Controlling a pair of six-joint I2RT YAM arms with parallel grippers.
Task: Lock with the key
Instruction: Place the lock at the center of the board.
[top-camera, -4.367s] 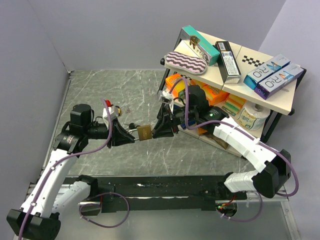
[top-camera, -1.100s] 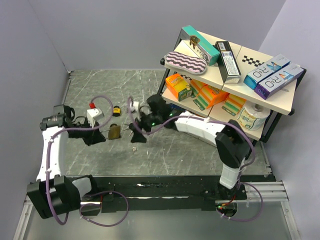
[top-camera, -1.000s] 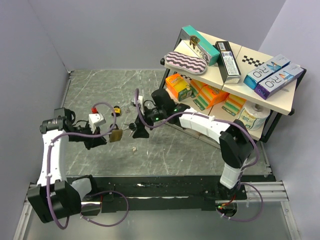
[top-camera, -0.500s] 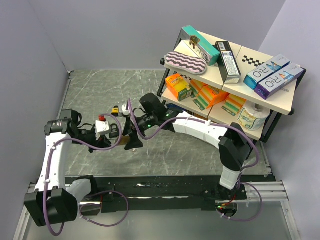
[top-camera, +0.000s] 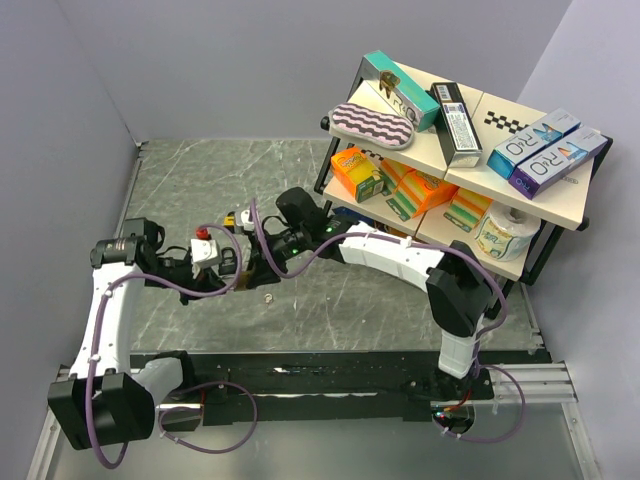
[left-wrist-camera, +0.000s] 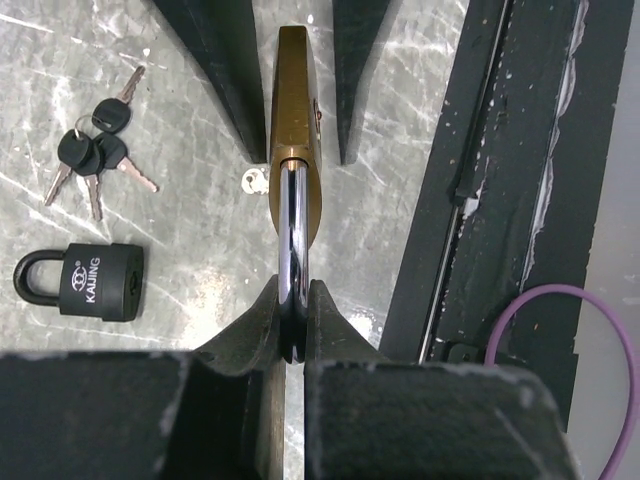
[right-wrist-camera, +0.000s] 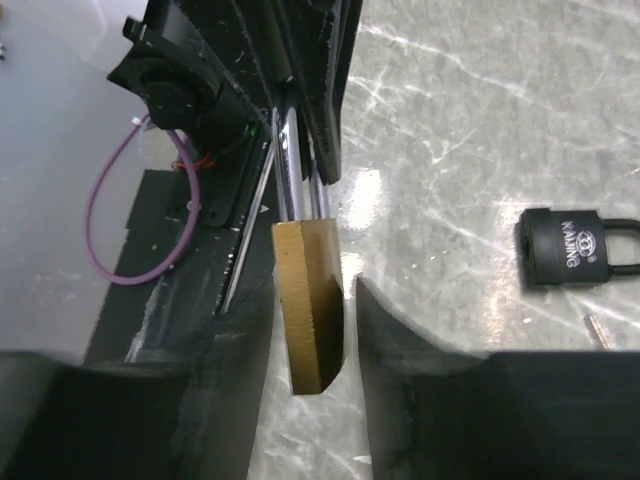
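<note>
Brass padlock (left-wrist-camera: 292, 120), rounded steel shackle (left-wrist-camera: 290, 250) clamped in left fingers (left-wrist-camera: 250, 345), sits between parted black right fingers (right-wrist-camera: 420, 400)

Top view bright, evenly lit from above, sharp throughout; only soft, faint shadows under the arms on the bench (top-camera: 420, 300). Wrist views dimmer. White glare patches on the polished bench beside the brass padlock (right-wrist-camera: 308, 270); a hard highlight runs down its shackle (left-wrist-camera: 290, 240). Left claw (left-wrist-camera: 293, 300) and right claw (right-wrist-camera: 315, 295) near-black, blurred along the lower frame edge.
</note>
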